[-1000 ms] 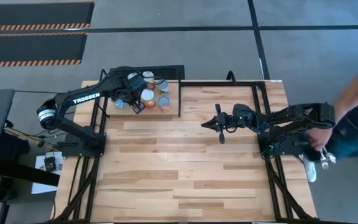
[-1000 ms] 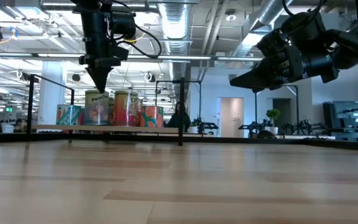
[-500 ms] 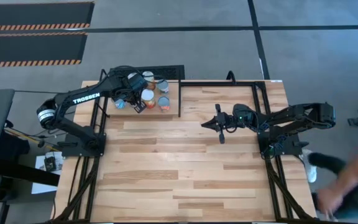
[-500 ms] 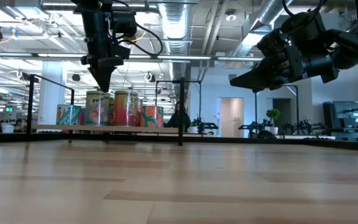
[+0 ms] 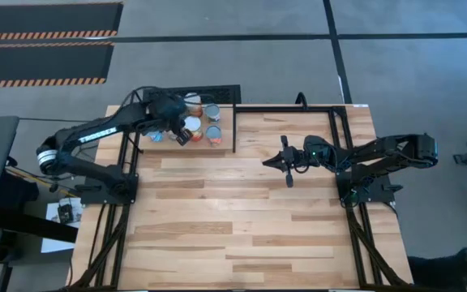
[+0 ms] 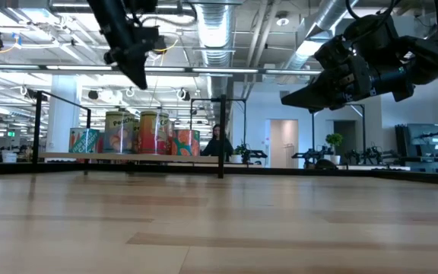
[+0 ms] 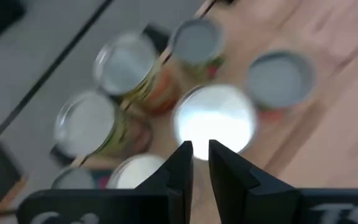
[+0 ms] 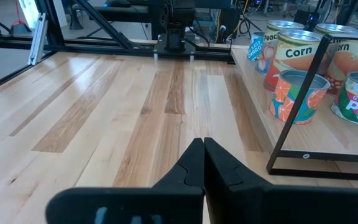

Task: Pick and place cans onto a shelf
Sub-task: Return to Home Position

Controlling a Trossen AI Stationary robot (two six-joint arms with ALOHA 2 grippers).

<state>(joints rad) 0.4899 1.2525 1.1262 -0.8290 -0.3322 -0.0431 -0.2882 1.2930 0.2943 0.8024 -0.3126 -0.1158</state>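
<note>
Several cans [image 5: 203,120] stand on the shelf [image 5: 217,142]; our left hand [image 7: 199,163] hovers above them, slightly parted and empty, while our right hand [image 8: 202,163] waits closed over the counter [image 5: 242,211].

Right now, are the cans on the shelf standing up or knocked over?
Standing up. The cans sit upright in a group on the shelf, labels facing sideways, and from above their round tops all face up.

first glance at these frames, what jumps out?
The cans crowded on the small shelf at the table's far left corner, bright labels in a tight cluster. Above them hangs the left gripper, empty, its fingers a narrow slit apart. The right gripper hovers shut over the bare middle of the table.
</note>
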